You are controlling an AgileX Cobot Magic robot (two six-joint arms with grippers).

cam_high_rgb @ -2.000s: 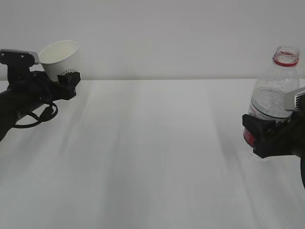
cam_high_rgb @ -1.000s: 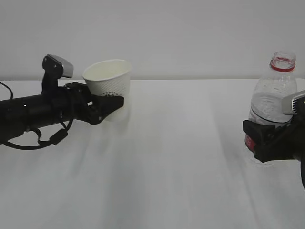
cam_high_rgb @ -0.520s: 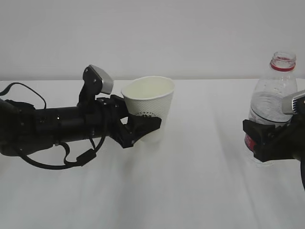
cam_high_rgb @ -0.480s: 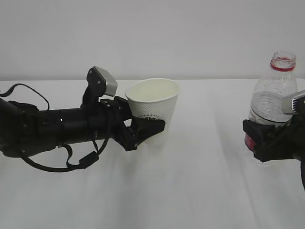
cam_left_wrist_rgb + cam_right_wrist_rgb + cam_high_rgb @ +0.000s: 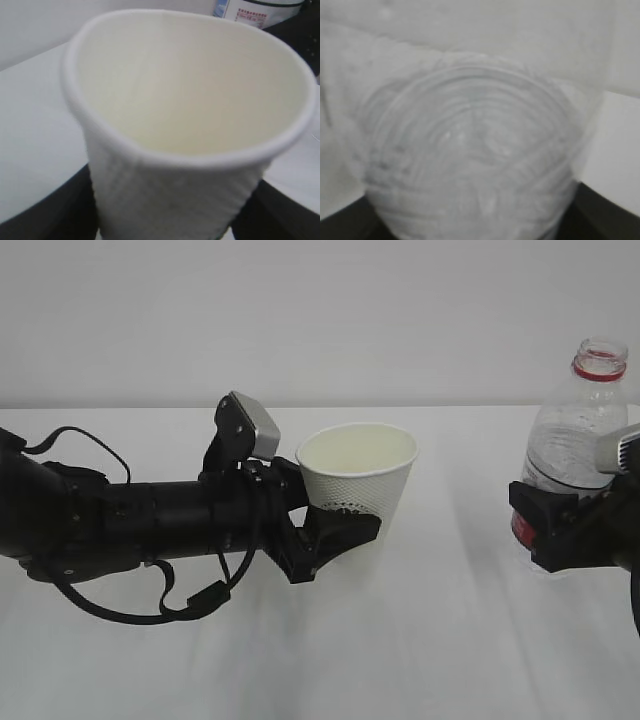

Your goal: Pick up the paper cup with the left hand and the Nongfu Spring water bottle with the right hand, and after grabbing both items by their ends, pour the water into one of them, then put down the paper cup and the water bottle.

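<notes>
My left hand reached in from the left side of the white worktop, its fingers clamped around the lower part of the paper cup. The cup stood upright in that grip, held above the worktop near the middle, its open mouth facing up. From my left wrist the cup filled almost the whole view: a creamy inside, a rolled white rim and a dotted outer wall, with the dark fingers on both sides of its base. I could see no liquid inside it.

My right hand sat at the right edge, its fingers closed on the Nongfu Spring water bottle at the level of the red label, low on its body. The bottle was upright, uncapped, with the red ring at its neck and its open mouth on top. Whether its base touched the worktop I could not tell. From my right wrist the bottle was a blurred, ribbed, clear shape seen close up, with the dark fingers at the lower corners. The water showed in the bottle's body, though its level was hard to make out.

The cup and the bottle were well apart, with bare worktop between them.
</notes>
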